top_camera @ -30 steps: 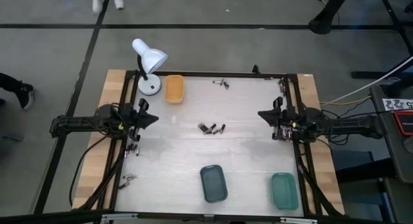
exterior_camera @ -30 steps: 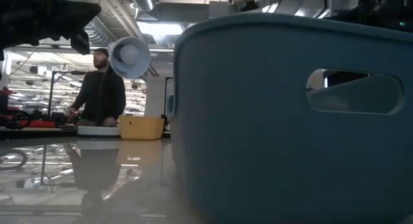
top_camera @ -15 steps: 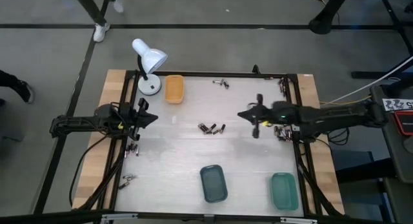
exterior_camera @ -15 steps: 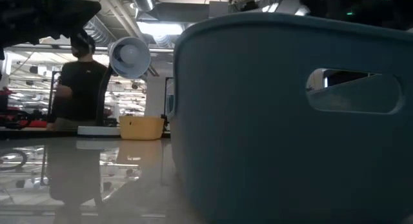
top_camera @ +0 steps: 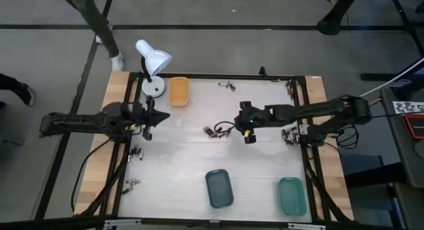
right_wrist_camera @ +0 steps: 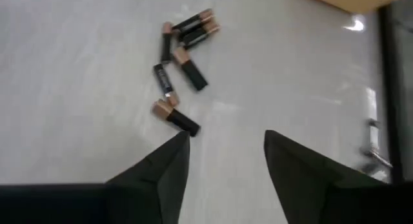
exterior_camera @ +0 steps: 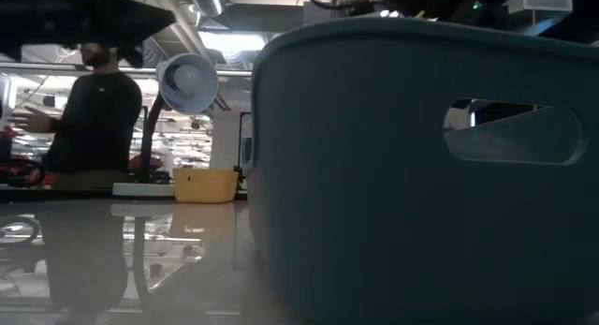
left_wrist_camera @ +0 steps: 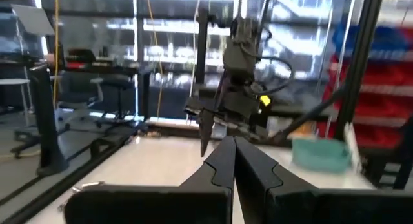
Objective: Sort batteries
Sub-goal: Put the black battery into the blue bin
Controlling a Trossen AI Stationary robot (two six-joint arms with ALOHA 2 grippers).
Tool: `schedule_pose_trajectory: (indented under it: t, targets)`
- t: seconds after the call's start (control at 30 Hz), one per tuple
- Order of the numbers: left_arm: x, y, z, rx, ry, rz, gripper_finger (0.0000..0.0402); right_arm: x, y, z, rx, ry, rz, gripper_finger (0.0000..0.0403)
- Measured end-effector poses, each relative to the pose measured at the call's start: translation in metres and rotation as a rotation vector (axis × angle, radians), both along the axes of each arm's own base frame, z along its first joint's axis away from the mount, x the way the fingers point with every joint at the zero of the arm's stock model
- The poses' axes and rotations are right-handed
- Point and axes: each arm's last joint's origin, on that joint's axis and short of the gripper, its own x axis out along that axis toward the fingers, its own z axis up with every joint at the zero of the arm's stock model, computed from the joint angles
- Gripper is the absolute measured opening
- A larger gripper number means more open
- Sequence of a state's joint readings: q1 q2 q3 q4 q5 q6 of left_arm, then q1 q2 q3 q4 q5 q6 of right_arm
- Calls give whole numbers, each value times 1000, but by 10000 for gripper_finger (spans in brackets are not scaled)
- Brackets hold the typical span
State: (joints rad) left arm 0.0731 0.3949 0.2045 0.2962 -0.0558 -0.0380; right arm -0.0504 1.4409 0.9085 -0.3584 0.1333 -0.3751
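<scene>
The right gripper (top_camera: 246, 127) hovers with its fingers (right_wrist_camera: 169, 166) spread apart and nothing between them, just beside the small cluster of batteries (right_wrist_camera: 181, 69) lying loose on the white table (top_camera: 185, 164). The nearest battery lies just ahead of its fingertips, not touching them. The left gripper (top_camera: 151, 117) waits well apart from that cluster at the table's left side, its fingers (left_wrist_camera: 222, 162) pressed together on nothing.

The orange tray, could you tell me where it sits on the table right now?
In the high view the orange tray sits at the table's far edge on the left arm's side, just beside the white lamp.
</scene>
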Motion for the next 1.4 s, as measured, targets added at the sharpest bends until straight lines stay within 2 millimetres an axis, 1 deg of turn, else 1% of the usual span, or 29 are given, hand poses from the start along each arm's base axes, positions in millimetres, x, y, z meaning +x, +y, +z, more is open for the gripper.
schedule_pose_trajectory:
  t: [0.07, 0.17, 0.27, 0.37, 0.47, 0.57, 0.67, 0.77, 0.87, 1.0, 1.1, 1.17, 1.3, 1.4]
  targets:
    - [12, 1, 5, 28, 60, 3, 1, 3, -6, -4, 52, 2, 43, 207]
    - [30, 3, 5, 78, 178, 16, 17, 6, -14, -12, 110, 16, 82, 205]
    - [45, 5, -2, 108, 281, 52, 52, 8, -21, -19, 159, 29, 133, 198]
    - [57, 6, -8, 134, 353, 58, 99, 14, -24, -27, 195, 23, 198, 192]
    - [65, 7, -10, 146, 372, 55, 141, 20, -25, -36, 170, 20, 265, 189]
    - [69, 7, -9, 146, 352, 57, 166, 27, -26, -47, 144, 25, 301, 188]
    - [70, 7, -11, 147, 364, 56, 174, 30, -26, -60, 138, 56, 318, 188]
    - [70, 8, -11, 131, 367, 57, 173, 34, -27, -71, 131, 72, 337, 188]
    - [70, 7, -11, 131, 365, 57, 170, 37, -28, -78, 129, 71, 346, 188]
    - [70, 7, -11, 131, 366, 57, 169, 36, -36, -83, 132, 93, 322, 183]
    - [70, 7, -11, 131, 366, 56, 169, 34, -45, -83, 148, 93, 284, 160]
    - [70, 7, -11, 137, 367, 56, 169, 32, -51, -84, 162, 92, 265, 135]
    - [70, 7, -11, 156, 370, 55, 169, 29, -60, -84, 200, 94, 214, 66]
    - [70, 7, -11, 179, 376, 53, 168, 28, -65, -81, 266, 71, 212, 16]
